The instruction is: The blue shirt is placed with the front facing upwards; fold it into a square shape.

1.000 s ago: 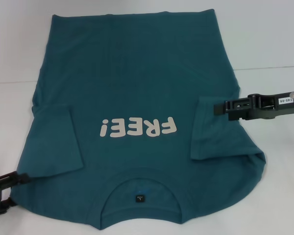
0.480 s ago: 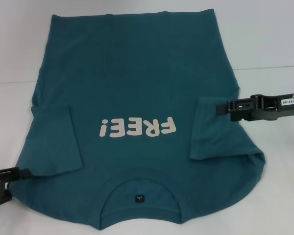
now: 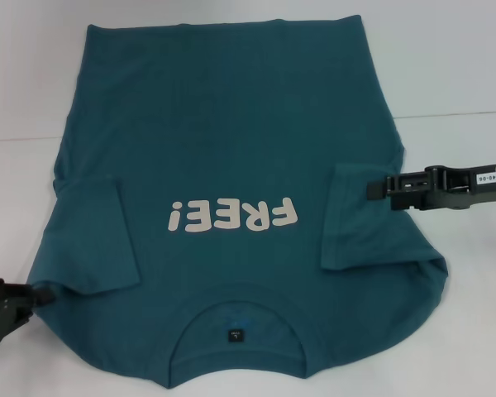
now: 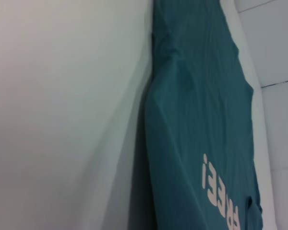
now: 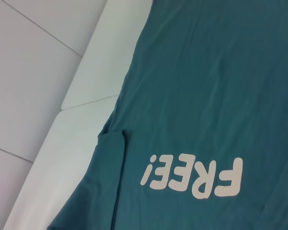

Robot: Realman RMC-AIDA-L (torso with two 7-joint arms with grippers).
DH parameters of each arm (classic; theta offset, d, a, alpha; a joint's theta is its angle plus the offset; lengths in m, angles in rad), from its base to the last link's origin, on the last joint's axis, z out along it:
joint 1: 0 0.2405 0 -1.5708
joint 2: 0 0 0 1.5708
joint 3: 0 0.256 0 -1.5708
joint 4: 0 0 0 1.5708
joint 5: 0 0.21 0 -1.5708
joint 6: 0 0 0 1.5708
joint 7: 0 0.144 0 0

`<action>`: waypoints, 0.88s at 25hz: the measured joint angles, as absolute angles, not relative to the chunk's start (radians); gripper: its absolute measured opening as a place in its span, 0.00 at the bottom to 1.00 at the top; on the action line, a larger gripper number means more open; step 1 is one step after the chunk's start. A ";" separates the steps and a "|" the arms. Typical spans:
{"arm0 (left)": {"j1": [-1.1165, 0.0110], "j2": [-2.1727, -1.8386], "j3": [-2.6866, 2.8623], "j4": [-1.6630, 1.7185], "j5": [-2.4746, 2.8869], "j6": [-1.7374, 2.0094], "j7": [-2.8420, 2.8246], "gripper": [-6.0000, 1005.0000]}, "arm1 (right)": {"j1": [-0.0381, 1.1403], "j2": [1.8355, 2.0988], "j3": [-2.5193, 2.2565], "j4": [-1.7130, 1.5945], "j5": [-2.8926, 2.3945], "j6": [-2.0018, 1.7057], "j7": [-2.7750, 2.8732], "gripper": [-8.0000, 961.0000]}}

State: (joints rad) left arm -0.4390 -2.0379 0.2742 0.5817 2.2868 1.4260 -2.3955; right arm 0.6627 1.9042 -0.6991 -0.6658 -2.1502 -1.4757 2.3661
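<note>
Blue shirt (image 3: pixel 231 165) lies flat, front up, on the white bench (image 3: pixel 463 74), covering most of its middle. Collar (image 3: pixel 236 318) sits toward the near edge, hem toward the far edge. White "FREE!" lettering (image 3: pixel 233 217) reads upside down in the head view. Both short sleeves are folded inward onto the chest, one on each side of the lettering.

Left gripper (image 3: pixel 41 291) is low at the near left corner of the bench, its tip touching the shirt's shoulder edge; its claw is closing on the cloth.

Right gripper (image 3: pixel 379 187) reaches in from the right edge, its tip over the folded right sleeve (image 3: pixel 355 219); how far its claw is open cannot be told.
</note>
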 joint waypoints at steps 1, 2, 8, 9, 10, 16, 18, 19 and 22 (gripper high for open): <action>-0.441 -2.037 0.273 0.579 2.286 1.429 -2.387 0.19 | 0.660 1.904 -0.699 -0.666 -2.150 -1.477 2.365 0.84; -0.442 -2.037 0.272 0.578 2.285 1.433 -2.380 0.17 | 0.660 1.904 -0.699 -0.666 -2.150 -1.477 2.365 0.84; -0.443 -2.035 0.266 0.567 2.227 1.488 -2.321 0.05 | 0.647 1.891 -0.706 -0.672 -2.154 -1.488 2.362 0.84; -0.443 -2.035 0.266 0.566 2.224 1.490 -2.320 0.05 | 0.643 1.887 -0.707 -0.672 -2.156 -1.492 2.361 0.84; -0.444 -2.035 0.266 0.566 2.224 1.489 -2.321 0.05 | 0.638 1.882 -0.708 -0.673 -2.161 -1.500 2.358 0.84; -0.445 -2.036 0.266 0.566 2.224 1.481 -2.326 0.05 | 0.605 1.839 -0.704 -0.675 -2.289 -1.538 2.351 0.84; -0.444 -2.036 0.266 0.566 2.223 1.476 -2.326 0.05 | 0.596 1.833 -0.702 -0.675 -2.327 -1.549 2.359 0.84; -0.444 -2.037 0.266 0.566 2.223 1.473 -2.326 0.05 | 0.591 1.831 -0.700 -0.675 -2.339 -1.555 2.362 0.84; -0.444 -2.039 0.268 0.566 2.223 1.469 -2.326 0.05 | 0.578 1.829 -0.694 -0.675 -2.349 -1.557 2.375 0.84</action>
